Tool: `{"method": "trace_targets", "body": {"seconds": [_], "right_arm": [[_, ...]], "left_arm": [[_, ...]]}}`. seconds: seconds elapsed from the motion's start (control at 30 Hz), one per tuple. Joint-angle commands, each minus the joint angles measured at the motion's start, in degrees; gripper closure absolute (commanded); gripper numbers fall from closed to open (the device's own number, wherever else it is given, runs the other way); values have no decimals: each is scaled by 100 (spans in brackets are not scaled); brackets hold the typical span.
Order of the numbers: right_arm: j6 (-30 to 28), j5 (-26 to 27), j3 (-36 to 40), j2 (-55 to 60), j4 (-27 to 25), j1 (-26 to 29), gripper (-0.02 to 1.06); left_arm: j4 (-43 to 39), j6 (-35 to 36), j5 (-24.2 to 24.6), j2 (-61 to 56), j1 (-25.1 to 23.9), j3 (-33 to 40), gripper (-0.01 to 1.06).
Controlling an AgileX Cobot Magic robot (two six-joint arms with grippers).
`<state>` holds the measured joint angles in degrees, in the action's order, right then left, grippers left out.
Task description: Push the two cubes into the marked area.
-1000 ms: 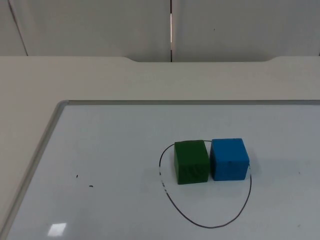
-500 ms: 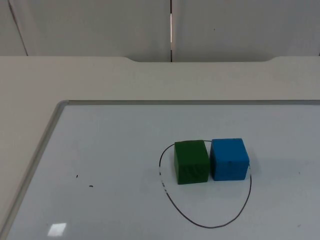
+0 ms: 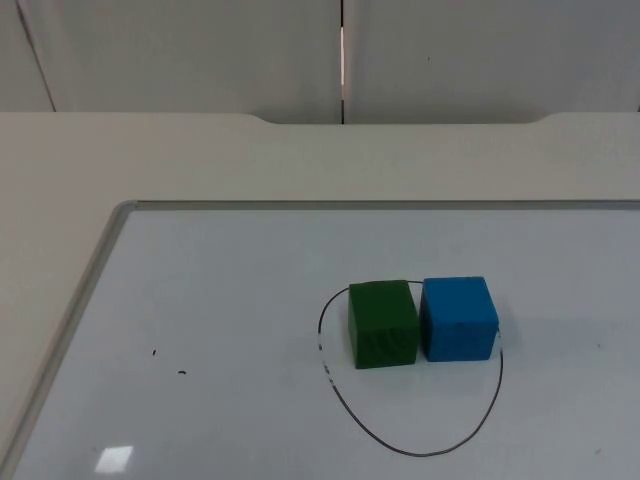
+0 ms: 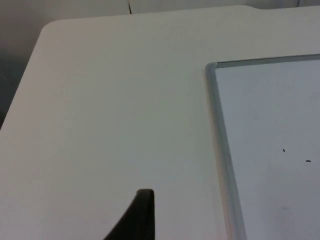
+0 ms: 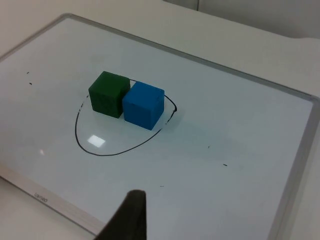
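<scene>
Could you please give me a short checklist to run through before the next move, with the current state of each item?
1. Green cube inside the drawn outline: ok, though it sits close to the far edge of the line.
2. Blue cube fully inside the outline: cannot tell; it sits at the far right edge, and its right corner seems to be on the line in the right wrist view.
3. Cubes side by side, touching or nearly so: ok.
4. Cubes upright and flat on the whiteboard: ok.
5. Left gripper away from the cubes, over the table beside the board: ok.
6. Right gripper back from the cubes, near the board's edge: ok.
</scene>
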<state>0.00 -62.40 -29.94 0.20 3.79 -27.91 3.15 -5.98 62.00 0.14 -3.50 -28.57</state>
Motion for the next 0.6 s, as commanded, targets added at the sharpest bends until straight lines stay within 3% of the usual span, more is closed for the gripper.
{"method": "trace_targets", "body": {"seconds": [0.0,0.3,0.57], "right_arm": [[-48,72,50,-20,-7,-2,-1],[-48,72,50,-20,-7,73,-1],[-48,72,50,-20,-7,1038,-1]], "left_arm": [[32,41,-30,-14,-67,22,0],[32,41,-30,-14,-126,22,0],[32,41,-30,-14,-126,22,0]]}}
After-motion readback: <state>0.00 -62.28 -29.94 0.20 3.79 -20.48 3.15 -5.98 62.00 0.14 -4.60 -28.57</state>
